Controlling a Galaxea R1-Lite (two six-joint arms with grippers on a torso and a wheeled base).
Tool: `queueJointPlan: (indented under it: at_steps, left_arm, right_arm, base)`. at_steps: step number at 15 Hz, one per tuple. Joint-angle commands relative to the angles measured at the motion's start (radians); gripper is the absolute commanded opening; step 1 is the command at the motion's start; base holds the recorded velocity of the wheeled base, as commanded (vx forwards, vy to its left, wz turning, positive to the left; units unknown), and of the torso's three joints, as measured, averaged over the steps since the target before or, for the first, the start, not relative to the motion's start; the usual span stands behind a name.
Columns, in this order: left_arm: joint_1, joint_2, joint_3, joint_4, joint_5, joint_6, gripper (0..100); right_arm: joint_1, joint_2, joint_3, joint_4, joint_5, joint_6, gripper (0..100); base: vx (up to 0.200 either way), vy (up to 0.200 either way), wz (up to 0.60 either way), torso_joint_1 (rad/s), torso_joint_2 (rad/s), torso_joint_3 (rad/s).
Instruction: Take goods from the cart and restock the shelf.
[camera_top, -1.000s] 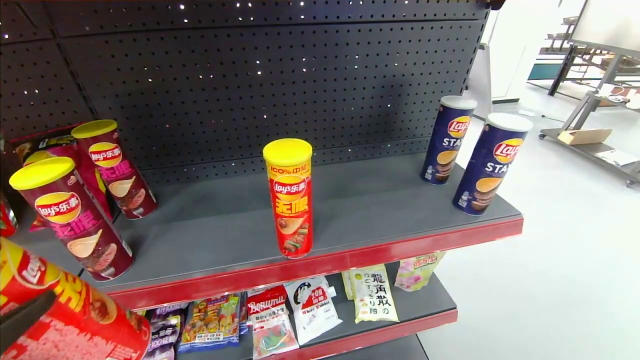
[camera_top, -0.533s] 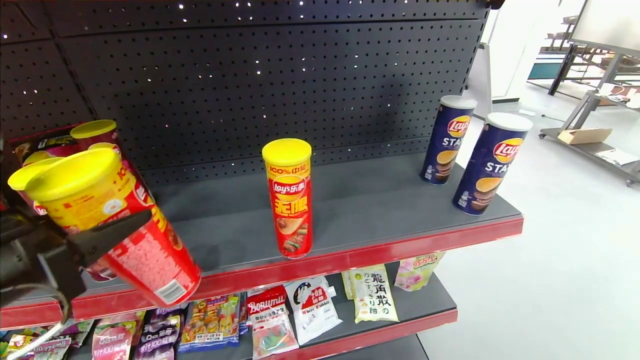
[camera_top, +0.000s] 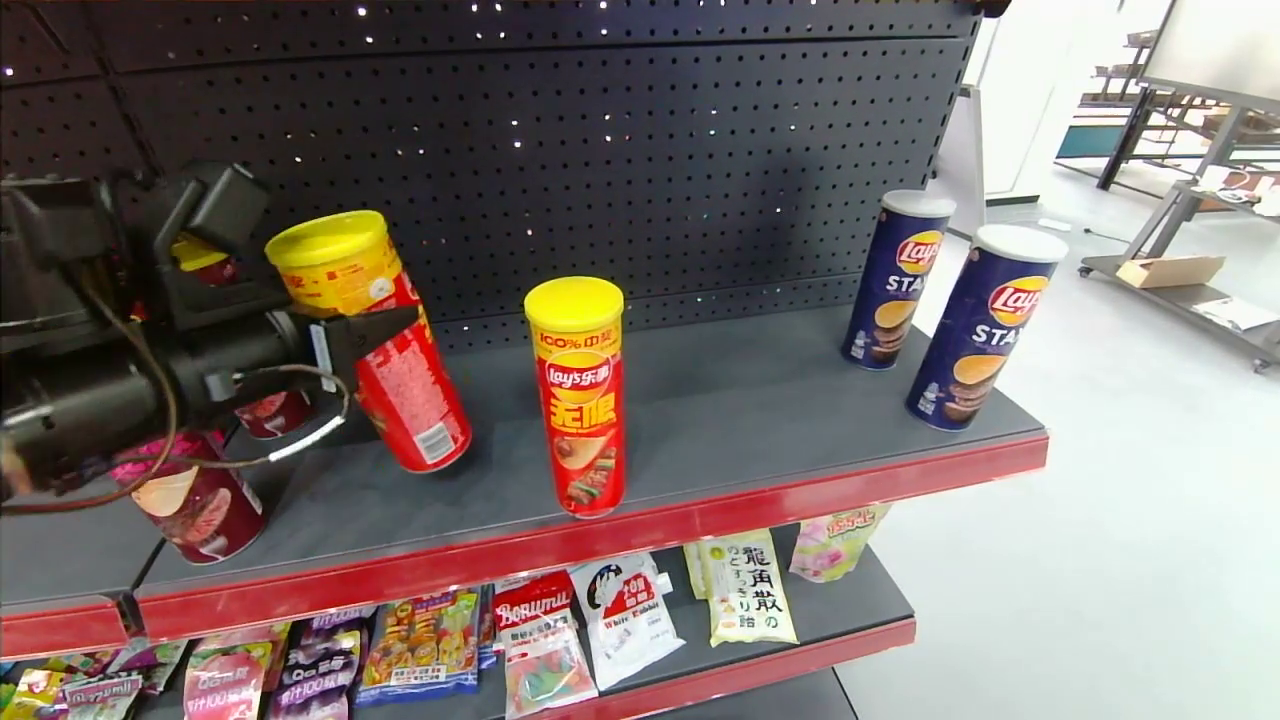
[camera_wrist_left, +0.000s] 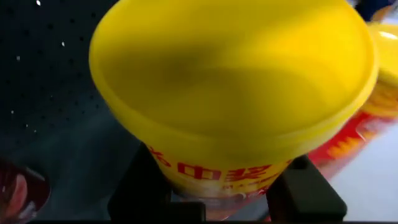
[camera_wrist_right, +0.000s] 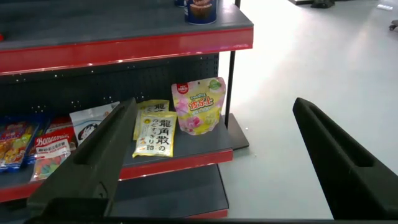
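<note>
Most of the upper shelf (camera_top: 760, 410) deck is bare grey surface in front of the perforated back panel (camera_top: 600, 150), so by my judgement restocking is at an early-to-middle stage, with ample room to fill. Below it, the lower tier (camera_top: 860, 600) carries snack packets (camera_top: 600, 620) along its front. Standing stock on the upper deck, right to left: two blue cans (camera_top: 985, 330) near the right end, one upright red can (camera_top: 578, 400) at the front edge near the middle, and maroon cans (camera_top: 195, 500) at the left end, partly hidden behind my left arm. Item in transit: the held red can (camera_top: 400, 380) with its yellow lid (camera_wrist_left: 236, 81), tilted with the lid toward the left, positioned over the deck behind and to the left of the upright red can and apart from it; whether its base touches the deck I cannot tell. My left gripper (camera_top: 372, 325) is clamped on that can just below the lid, with both fingers (camera_wrist_left: 143, 186) pressed to its sides in the left wrist view. My right gripper (camera_wrist_right: 214, 109) is spread wide, holds nothing, and hangs low in front of the lower tiers. Outstanding steps, as I judge them: bring the held can upright, seat it on the deck, release, then fetch further goods from the cart; how many are left there I cannot tell
</note>
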Motion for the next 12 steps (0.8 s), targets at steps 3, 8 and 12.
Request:
queueJointPlan:
  at_steps: [3, 8, 12]
  left_arm:
    - [-0.018, 0.283, -0.241, -0.037, 0.083, 0.001, 0]
    - [-0.078, 0.435, -0.418, -0.048, 0.124, -0.004, 0]
    - [-0.12, 0.519, -0.517, -0.051, 0.204, -0.023, 0]
  right_arm:
    - [0.001, 0.0, 0.0, 0.0, 0.0, -0.001, 100]
    - [0.001, 0.0, 0.0, 0.0, 0.0, -0.001, 100]
    - [0.001, 0.0, 0.0, 0.0, 0.0, -0.001, 100]
  base:
    - [0.0, 0.0, 0.0, 0.0, 0.0, 0.0]
    - [0.0, 0.0, 0.0, 0.0, 0.0, 0.0]
    - [0.0, 0.0, 0.0, 0.0, 0.0, 0.0]
